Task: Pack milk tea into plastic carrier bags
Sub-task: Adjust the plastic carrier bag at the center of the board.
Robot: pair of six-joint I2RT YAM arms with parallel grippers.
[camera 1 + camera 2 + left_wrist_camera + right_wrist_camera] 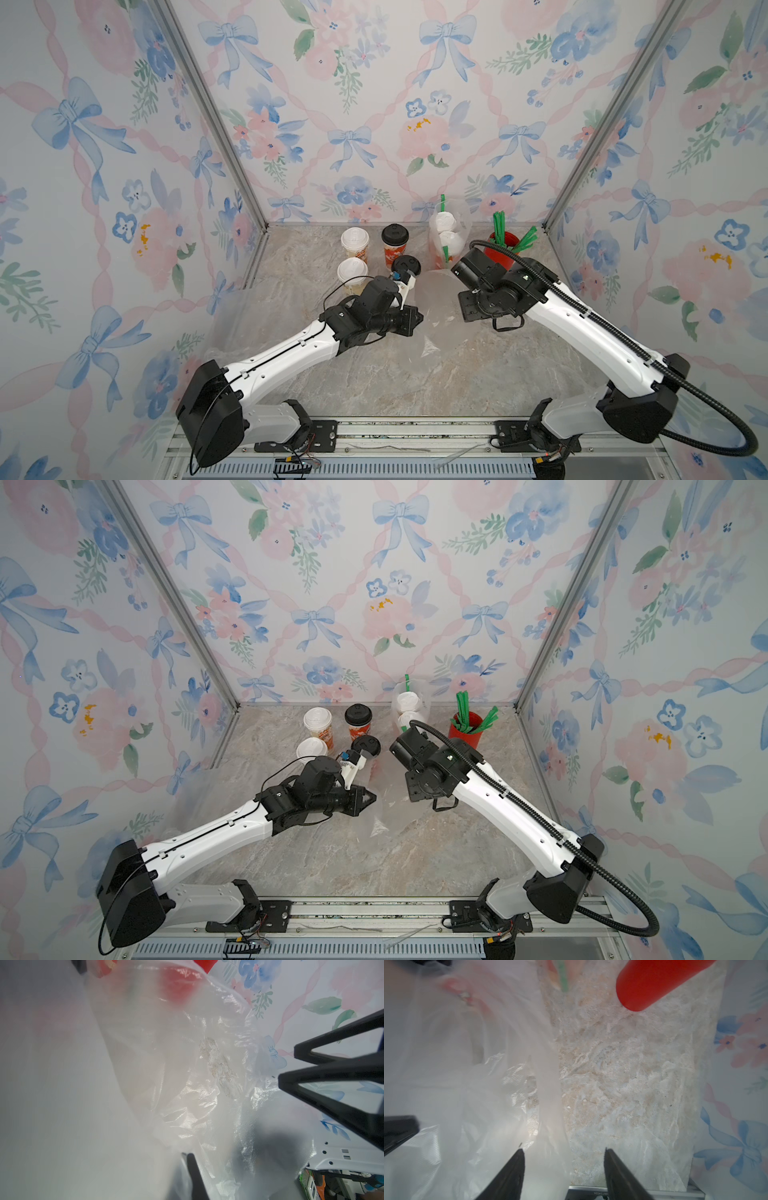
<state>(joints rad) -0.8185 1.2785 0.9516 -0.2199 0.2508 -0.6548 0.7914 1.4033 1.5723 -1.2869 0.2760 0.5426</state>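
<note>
A clear plastic carrier bag (440,303) hangs crumpled above mid-table between both arms. My left gripper (419,320) is shut on its near edge; film wraps the one finger (193,1174) that shows. My right gripper (563,1150) is open at the bag's other side, a strip of film hanging loose between its jaws. A black-lidded red milk tea (406,266) stands at the bag's far end; inside or behind, I cannot tell. A black-lidded cup (395,245) and two white-lidded cups (354,245) (352,274) stand at the back left. Another bag (449,243) holds two white-lidded cups.
A plain red cup of green straws (505,249) stands at the back right, close behind my right wrist, and also shows in the right wrist view (654,982). Flowered walls close in the marble table (395,382) on three sides. A metal rail (395,432) runs along the front.
</note>
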